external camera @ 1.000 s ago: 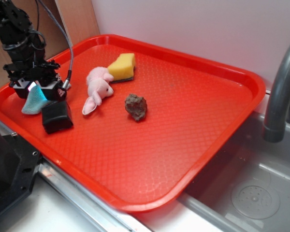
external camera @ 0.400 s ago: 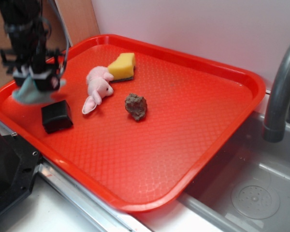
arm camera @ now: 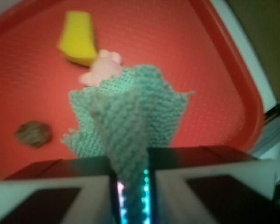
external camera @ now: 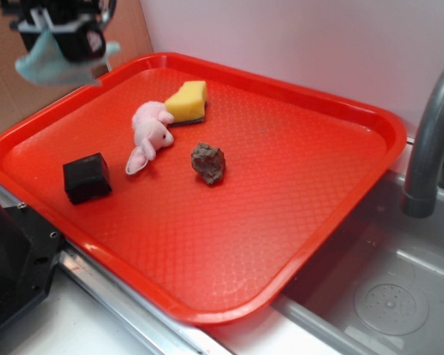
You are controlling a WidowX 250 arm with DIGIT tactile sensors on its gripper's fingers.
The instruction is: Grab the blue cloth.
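Wrist view: fuzzy, pale aqua blue cloth (arm camera: pixel 130 116), crumpled between jaws.

You're at what looks like a kitchen sink: grey faucet (external camera: pixel 429 140) and steel basin (external camera: pixel 385 296) right of the red tray (external camera: pixel 281 222).

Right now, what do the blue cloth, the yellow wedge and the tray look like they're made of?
Blue cloth: soft looped terry or knit fabric, matte; the wrist view shows nubby loops and a frayed edge where it hangs from the end effector.
Yellow wedge: probably foam sponge, matte, with a darker bottom layer.
Tray: looks like hard plastic, slightly glossy, with a fine embossed grid.
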